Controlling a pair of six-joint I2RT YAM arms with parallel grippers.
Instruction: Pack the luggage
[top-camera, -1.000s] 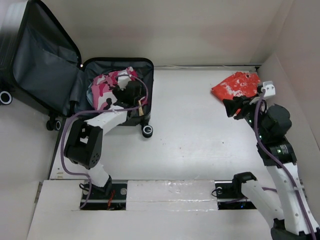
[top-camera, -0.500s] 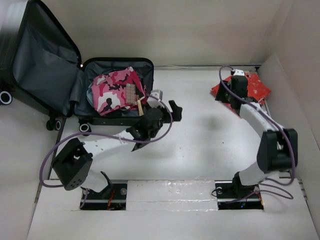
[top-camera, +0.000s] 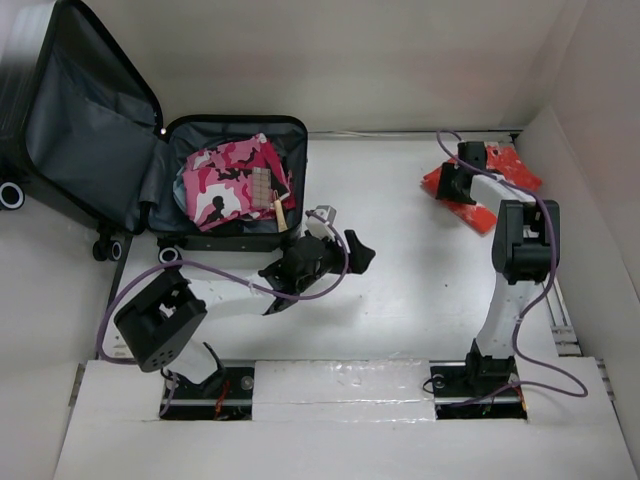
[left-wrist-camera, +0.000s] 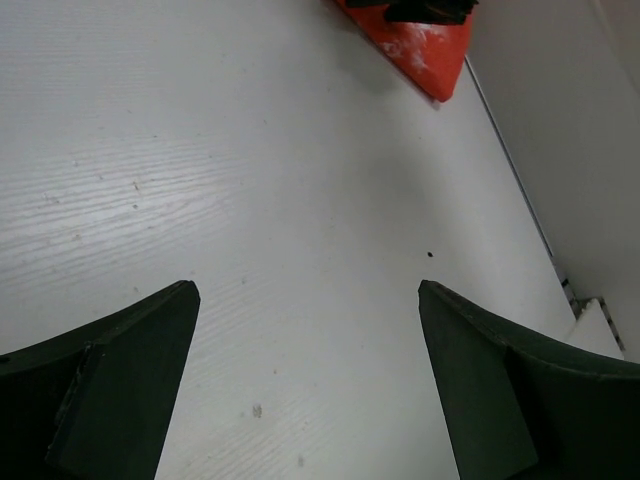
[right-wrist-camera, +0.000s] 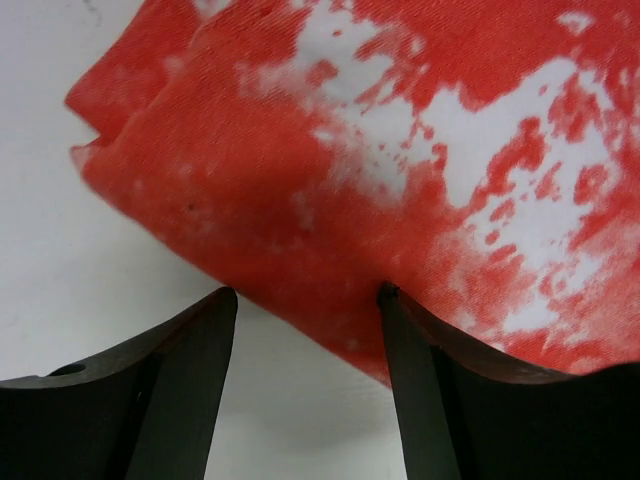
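Observation:
The luggage (top-camera: 85, 110) lies open at the far left, its grey-lined lid propped up. A pink camouflage garment (top-camera: 222, 182) with a small brown checked item (top-camera: 262, 185) on it fills the base half. My left gripper (top-camera: 358, 250) hangs open over bare table right of the luggage, nothing between its fingers (left-wrist-camera: 120, 385). A red-and-white cloth (top-camera: 520, 168) lies at the far right. My right gripper (top-camera: 447, 186) is open at its near edge. In the right wrist view, one fingertip (right-wrist-camera: 392, 300) touches the cloth (right-wrist-camera: 400, 170) and the other is over the table.
A white side wall (top-camera: 590, 200) rises close behind the red cloth, with a cable channel along its foot. In the left wrist view the red cloth (left-wrist-camera: 415, 35) shows far ahead. The luggage's caster wheels (top-camera: 168, 255) stick out toward the side where my arms are mounted.
My left arm left the pink garment in the luggage and swung right over the table. My right arm reached out and came down at the red cloth's edge, its jaws widening.

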